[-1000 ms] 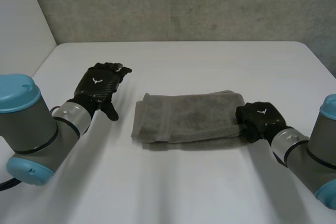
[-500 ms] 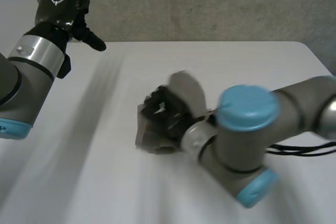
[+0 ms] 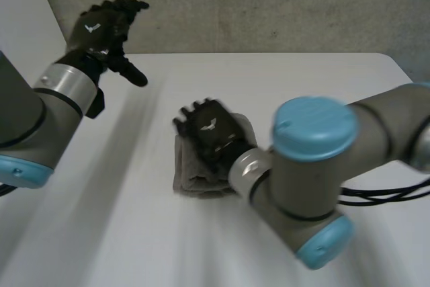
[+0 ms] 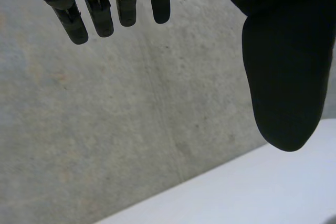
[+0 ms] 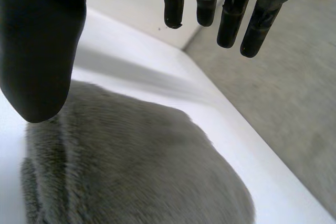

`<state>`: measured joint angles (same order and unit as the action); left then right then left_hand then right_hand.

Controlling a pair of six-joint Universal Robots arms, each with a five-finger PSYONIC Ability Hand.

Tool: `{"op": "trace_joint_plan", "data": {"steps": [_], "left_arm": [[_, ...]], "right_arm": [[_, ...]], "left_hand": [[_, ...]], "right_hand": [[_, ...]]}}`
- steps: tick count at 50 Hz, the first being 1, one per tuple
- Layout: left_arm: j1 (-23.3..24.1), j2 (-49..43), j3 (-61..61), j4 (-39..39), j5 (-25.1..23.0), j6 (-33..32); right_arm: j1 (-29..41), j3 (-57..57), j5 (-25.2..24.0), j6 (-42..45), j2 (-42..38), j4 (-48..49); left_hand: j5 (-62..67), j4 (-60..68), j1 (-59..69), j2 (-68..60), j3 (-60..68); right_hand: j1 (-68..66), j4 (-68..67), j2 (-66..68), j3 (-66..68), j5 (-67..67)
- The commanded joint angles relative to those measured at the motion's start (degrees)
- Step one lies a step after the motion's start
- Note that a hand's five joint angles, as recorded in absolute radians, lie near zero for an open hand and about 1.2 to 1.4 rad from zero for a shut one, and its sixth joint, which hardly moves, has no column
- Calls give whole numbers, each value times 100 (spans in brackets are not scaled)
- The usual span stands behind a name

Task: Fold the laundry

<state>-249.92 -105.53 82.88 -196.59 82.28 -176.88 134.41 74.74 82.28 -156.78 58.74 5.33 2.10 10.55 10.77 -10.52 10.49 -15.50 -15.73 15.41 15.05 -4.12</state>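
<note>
A grey towel (image 3: 195, 173) lies folded into a small thick bundle on the white table (image 3: 282, 78), left of the middle. My right hand (image 3: 209, 132) hovers just over the bundle, fingers straight and apart from the thumb, holding nothing. In the right wrist view the towel (image 5: 136, 166) lies under the palm, with the fingers (image 5: 231, 14) clear above it. My left hand (image 3: 101, 31) is raised high at the far left, above the table's back corner, open and empty; its fingers (image 4: 94, 9) point at the grey wall.
A grey concrete wall (image 3: 269, 5) runs behind the table. A white side wall (image 3: 20, 38) stands at the left. The right arm's elbow (image 3: 312, 173) reaches across the table's middle, to the right of the towel.
The right hand carried the towel's right end over to the left, doubling it into a small bundle, then let go and opened. The left hand rose higher at the far left.
</note>
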Motion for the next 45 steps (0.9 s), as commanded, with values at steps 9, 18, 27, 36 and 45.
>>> {"op": "trace_joint_plan", "data": {"steps": [9, 18, 27, 36, 45], "left_arm": [[1032, -1566, 8, -2, 147, -74], [1138, -2270, 26, 42, 429, -188], [1138, -2174, 35, 200, 438, -487], [989, -692, -184, 674, 429, -592], [216, 594, -948, 2176, 420, -558]], "right_arm": [[-1531, 480, -687, -2383, 69, -349], [-1575, 278, -687, -2401, -627, -331], [-1575, 49, -609, -2383, -803, -357], [-1750, 76, -82, -2375, 847, -393], [-2602, -266, 235, -2366, 2036, -1172]], "left_hand": [[114, 270, 247, -273, 275], [131, 286, 264, -290, 292], [80, 236, 213, -239, 241], [-104, 51, 29, -55, 57], [-105, 51, 28, -54, 56]], "right_hand": [[550, 573, -541, -505, 412], [550, 573, -541, -505, 412], [550, 573, -541, -505, 412], [550, 573, -541, -505, 412], [550, 573, -541, -505, 412]]}}
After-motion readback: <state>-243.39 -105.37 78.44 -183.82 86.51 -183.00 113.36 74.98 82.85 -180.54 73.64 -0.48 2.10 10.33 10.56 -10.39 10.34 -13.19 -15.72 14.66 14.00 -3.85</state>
